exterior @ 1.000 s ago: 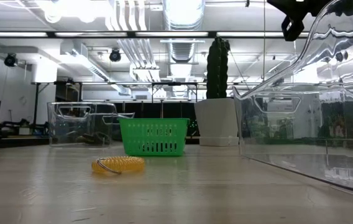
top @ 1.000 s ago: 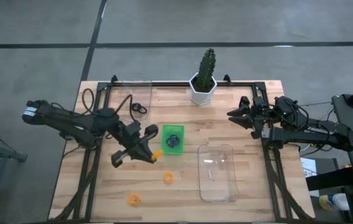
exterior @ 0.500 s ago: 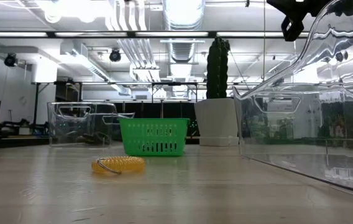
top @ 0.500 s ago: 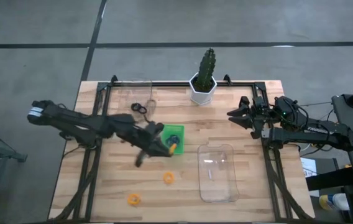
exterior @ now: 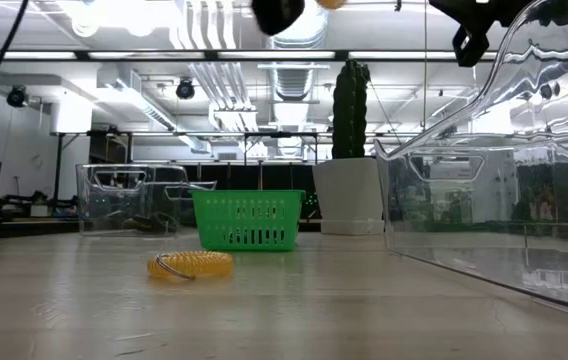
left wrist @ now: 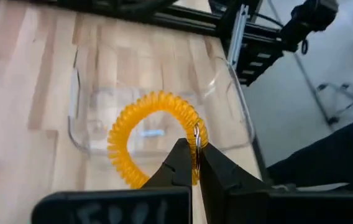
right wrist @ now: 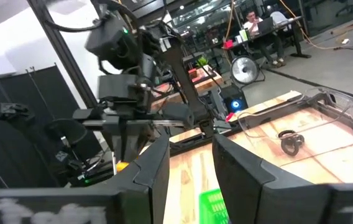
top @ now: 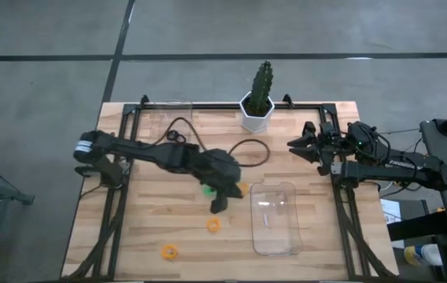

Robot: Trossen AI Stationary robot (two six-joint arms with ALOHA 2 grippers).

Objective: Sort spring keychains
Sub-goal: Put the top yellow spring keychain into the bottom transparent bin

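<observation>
My left gripper point(top: 238, 189) is shut on an orange spring keychain point(left wrist: 155, 134) and hovers at the left edge of the near clear bin point(top: 276, 218). In the low view the gripper point(exterior: 279, 12) and keychain point(exterior: 329, 3) show high above the table. Two more orange keychains point(top: 213, 225) point(top: 168, 251) lie flat on the wood. A black keychain point(top: 178, 135) lies in the far clear bin point(top: 176, 118). The green tray point(top: 206, 189) is mostly hidden under my left arm. My right gripper point(right wrist: 189, 168) waits open at the table's right edge. My left gripper pinches the orange keychain between its two fingertips point(left wrist: 179, 163) at the coil's side by the metal ring point(left wrist: 196, 140). The fingers slant down from the table's left. The coil is lifted clear and stands out beyond the fingertips, above the clear bin.
A potted cactus point(top: 256, 106) stands at the far edge in the middle. Black frame rails point(top: 121, 196) run along the table's left and right sides and far edge. In the low view the green tray point(exterior: 247, 220) stands behind an orange keychain point(exterior: 190, 265).
My left gripper has swung toward the table's right, from left of the green tray across it to the near clear bin's edge, and has come down. It has stayed shut on the orange keychain and carried it along.
</observation>
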